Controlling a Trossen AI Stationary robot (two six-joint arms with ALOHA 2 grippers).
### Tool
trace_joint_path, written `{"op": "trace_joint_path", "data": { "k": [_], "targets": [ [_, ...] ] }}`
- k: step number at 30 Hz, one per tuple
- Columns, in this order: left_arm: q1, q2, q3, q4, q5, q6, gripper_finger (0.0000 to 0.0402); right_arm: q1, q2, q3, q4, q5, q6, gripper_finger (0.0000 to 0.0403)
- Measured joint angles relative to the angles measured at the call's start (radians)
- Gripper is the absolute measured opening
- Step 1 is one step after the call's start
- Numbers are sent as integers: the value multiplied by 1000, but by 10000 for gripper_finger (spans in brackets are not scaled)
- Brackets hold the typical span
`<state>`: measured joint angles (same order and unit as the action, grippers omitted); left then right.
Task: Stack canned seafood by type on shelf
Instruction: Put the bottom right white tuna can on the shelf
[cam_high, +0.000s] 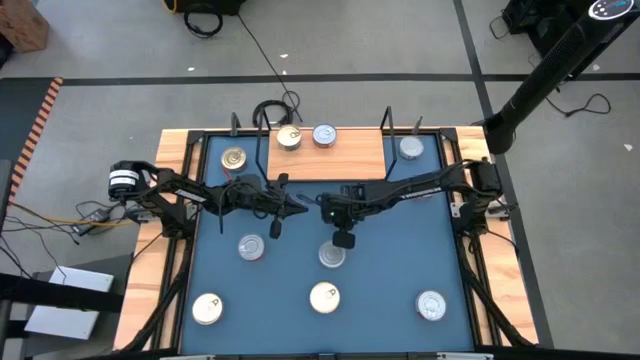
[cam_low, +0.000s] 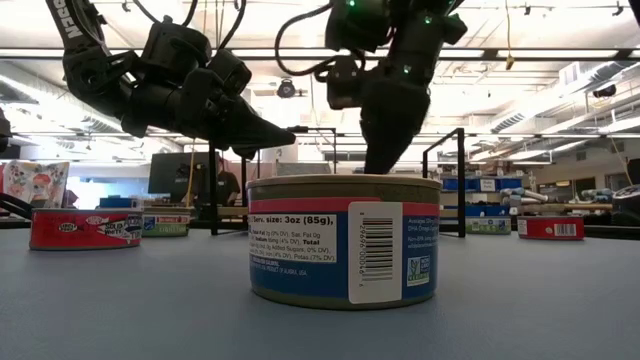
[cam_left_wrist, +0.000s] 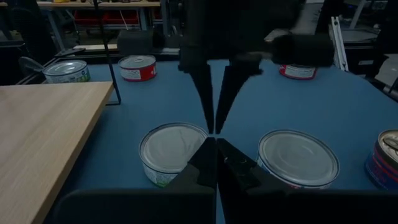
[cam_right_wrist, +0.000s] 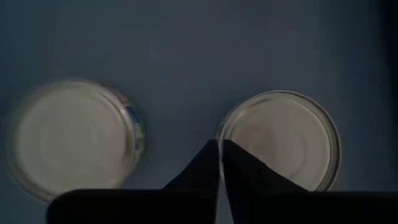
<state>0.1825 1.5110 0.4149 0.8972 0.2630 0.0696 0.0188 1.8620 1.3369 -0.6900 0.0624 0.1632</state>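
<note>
The right claw, fingers together and empty, hangs over a tin at mid-counter. The left claw is shut too. The tin looks rigid, smooth and light; grip across its sides

The middle of the shelf is left bare in front of its two cans, while both black arms are stretched across the table just before it. Open blue surface is seen between the scattered cans, and the right pincer is hung right beside the silver-topped can.
</note>
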Motion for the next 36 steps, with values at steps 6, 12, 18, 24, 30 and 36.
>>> {"op": "trace_joint_path", "data": {
  "k": [6,12,18,24,30,36],
  "targets": [
    [0,0,0,1,0,2,6,35,23,-2,-18,66,-34,81],
    [0,0,0,-4,0,2,6,47,74,-2,-12,130,-37,82],
    [0,0,0,-3,0,4,6,54,97,2,2,159,-63,67],
    [0,0,0,-3,0,4,6,60,98,0,5,180,-66,16],
    [0,0,0,-2,0,4,6,53,95,0,4,176,-78,10],
    [0,0,0,-2,0,4,6,36,79,-2,1,124,-76,4]
  ]
}}
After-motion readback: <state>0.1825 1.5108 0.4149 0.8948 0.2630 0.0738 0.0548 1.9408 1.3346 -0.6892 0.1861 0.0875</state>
